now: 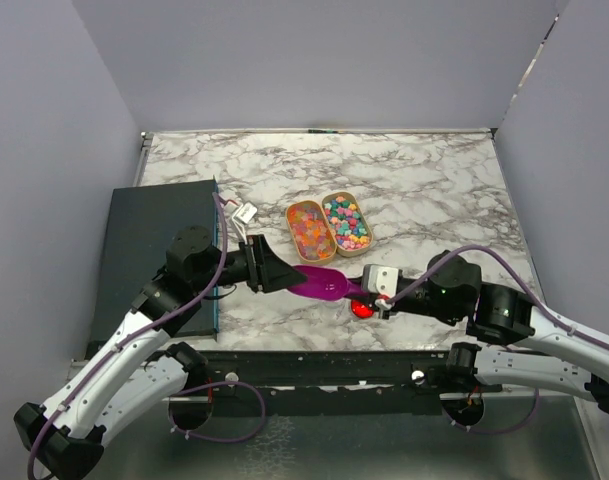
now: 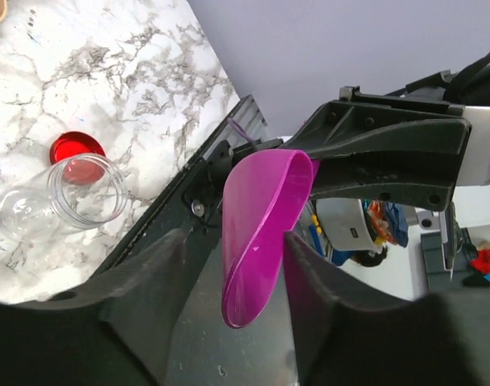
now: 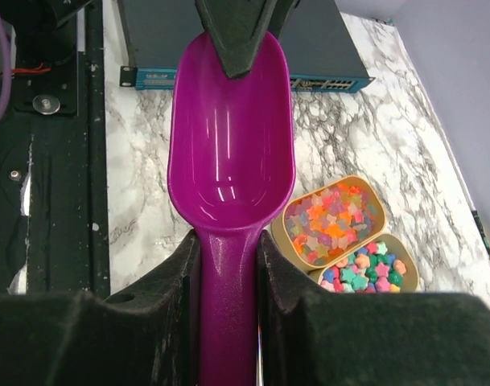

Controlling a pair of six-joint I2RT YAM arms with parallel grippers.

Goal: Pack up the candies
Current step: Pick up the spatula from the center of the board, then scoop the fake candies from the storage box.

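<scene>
A: Nearest overhead, left arm [image 1: 114, 370] and right arm [image 1: 544, 345] are reaching onto the marbled desk [image 1: 434, 190]; grey walls [image 1: 314, 60] are boxing it in. Candies [image 1: 346, 222] are sitting mid-desk in two tan trays [image 1: 289, 225], marble stretching behind them.
B: Left wrist: left hand [image 2: 235, 257] is standing open around a purple scoop [image 2: 261, 233]; a clear jar [image 2: 63, 197] and red lid [image 2: 77, 149] are sitting near the desk's front edge.
A: Right wrist: right hand [image 3: 228, 245] is clamping the scoop's handle; pastel candies are filling both trays just beside.
</scene>
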